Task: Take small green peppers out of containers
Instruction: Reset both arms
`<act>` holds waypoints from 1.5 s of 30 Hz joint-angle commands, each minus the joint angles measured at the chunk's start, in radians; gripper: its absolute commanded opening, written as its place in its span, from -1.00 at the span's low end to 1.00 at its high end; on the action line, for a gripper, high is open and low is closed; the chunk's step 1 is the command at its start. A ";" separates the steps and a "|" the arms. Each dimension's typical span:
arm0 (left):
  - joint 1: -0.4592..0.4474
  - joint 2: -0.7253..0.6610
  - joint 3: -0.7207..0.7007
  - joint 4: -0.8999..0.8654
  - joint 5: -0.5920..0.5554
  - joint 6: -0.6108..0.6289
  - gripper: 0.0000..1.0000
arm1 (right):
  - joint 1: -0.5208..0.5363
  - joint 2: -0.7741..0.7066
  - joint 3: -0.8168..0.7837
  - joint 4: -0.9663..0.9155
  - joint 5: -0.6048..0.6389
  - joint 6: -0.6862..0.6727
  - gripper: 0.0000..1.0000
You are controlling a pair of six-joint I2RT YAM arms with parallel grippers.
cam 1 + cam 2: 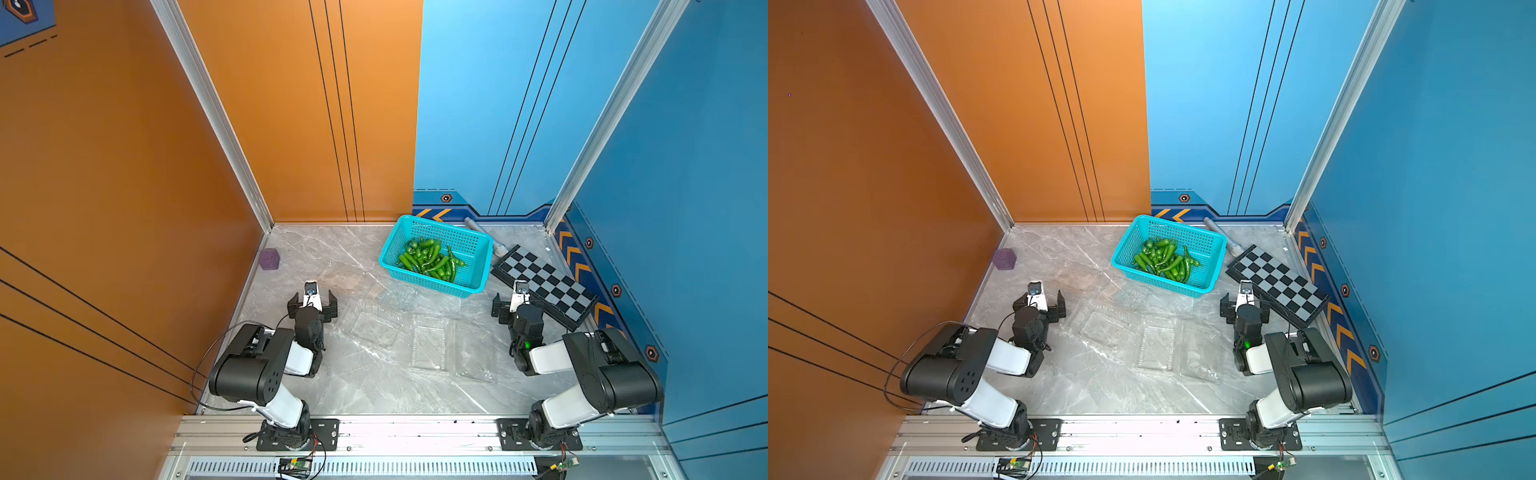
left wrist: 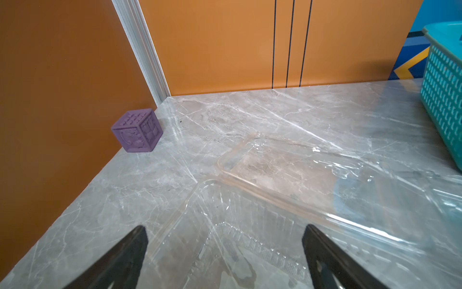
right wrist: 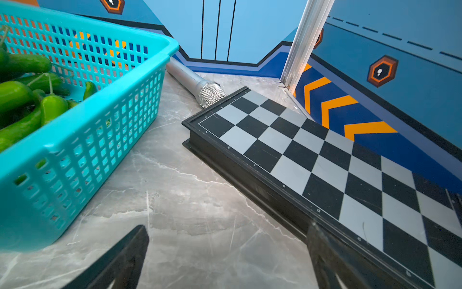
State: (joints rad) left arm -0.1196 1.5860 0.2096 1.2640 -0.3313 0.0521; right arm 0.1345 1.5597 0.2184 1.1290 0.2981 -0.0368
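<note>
Over at the back centre of the marble table (image 1: 316, 249), the small green peppers (image 1: 430, 259) sit piled in the teal basket (image 1: 478, 249). The 3 clear containers (image 1: 372, 330) lie mid-table between the arms, lids apparently folded open, though the plastic is hard to trace. The left gripper (image 1: 312, 302) hangs over the leftmost tray's left rim, jaws spread wide, gripping nothing. The right gripper (image 3: 225, 229) gapes just as wide and empty, near of the basket, right beside the chessboard (image 3: 312, 155).
</note>
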 commanded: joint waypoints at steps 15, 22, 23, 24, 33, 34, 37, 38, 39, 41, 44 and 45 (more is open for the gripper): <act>-0.009 0.018 0.009 0.028 0.008 0.020 0.98 | -0.030 -0.013 0.104 -0.120 0.020 0.067 1.00; -0.014 0.010 0.050 -0.053 -0.055 0.010 0.97 | -0.033 -0.013 0.109 -0.126 0.013 0.069 1.00; -0.019 0.009 0.057 -0.067 -0.068 0.011 0.97 | -0.035 -0.013 0.112 -0.131 0.007 0.070 1.00; -0.026 0.010 0.065 -0.078 -0.084 0.014 0.98 | -0.036 -0.013 0.114 -0.139 0.002 0.072 1.00; -0.031 0.009 0.069 -0.086 -0.095 0.015 0.97 | -0.039 -0.013 0.117 -0.144 0.002 0.074 1.00; -0.030 0.010 0.070 -0.086 -0.096 0.017 0.97 | -0.043 -0.013 0.124 -0.157 -0.006 0.077 1.00; -0.031 0.011 0.069 -0.087 -0.097 0.016 0.97 | -0.054 -0.015 0.131 -0.177 -0.029 0.083 1.00; -0.030 0.010 0.069 -0.086 -0.096 0.016 0.98 | -0.055 -0.015 0.133 -0.179 -0.031 0.084 1.00; -0.031 0.010 0.069 -0.086 -0.096 0.015 0.97 | -0.059 -0.015 0.137 -0.188 -0.044 0.086 1.00; -0.030 0.010 0.069 -0.086 -0.096 0.016 0.98 | -0.072 -0.016 0.145 -0.205 -0.071 0.092 1.00; -0.030 0.009 0.068 -0.085 -0.096 0.016 0.98 | -0.079 -0.016 0.147 -0.209 -0.085 0.094 1.00; -0.031 0.009 0.068 -0.084 -0.095 0.015 0.97 | -0.079 -0.017 0.147 -0.210 -0.086 0.094 1.00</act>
